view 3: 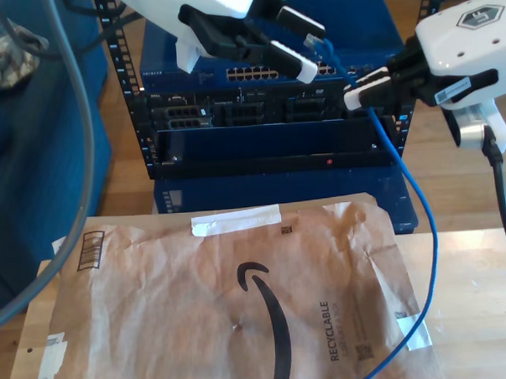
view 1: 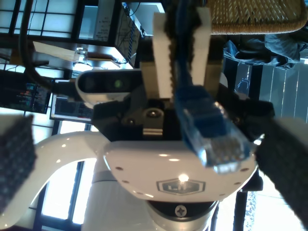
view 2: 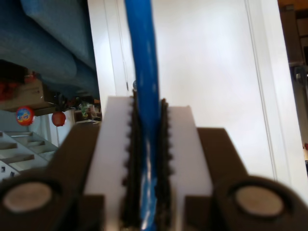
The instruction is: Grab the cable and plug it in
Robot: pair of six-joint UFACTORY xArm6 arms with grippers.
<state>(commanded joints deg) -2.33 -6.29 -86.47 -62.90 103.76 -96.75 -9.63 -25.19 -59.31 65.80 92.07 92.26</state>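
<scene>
Second gripper [view 2: 149,163] clamped on blue cable [view 2: 144,72]; first gripper [view 3: 301,45] spread open around its plug [view 1: 214,137], facing network switch [view 3: 269,71].

Open air before rack [view 3: 266,113] — cable [view 3: 408,178] crosses it.

wooden floor [view 3: 455,189], blue sofa [view 3: 33,149]

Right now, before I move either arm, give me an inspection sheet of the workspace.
Surface: wooden table, mostly under a brown paper mailer.
Job's things: blue cable hangs down across the table; its plug is unplugged.
Clutter: nothing seen.
Grippers: my first gripper open, near the plug; my second gripper shut on the cable.
Cables: black arm cable; grey cable.
Surroundings: equipment rack with ports, wood floor.
</scene>
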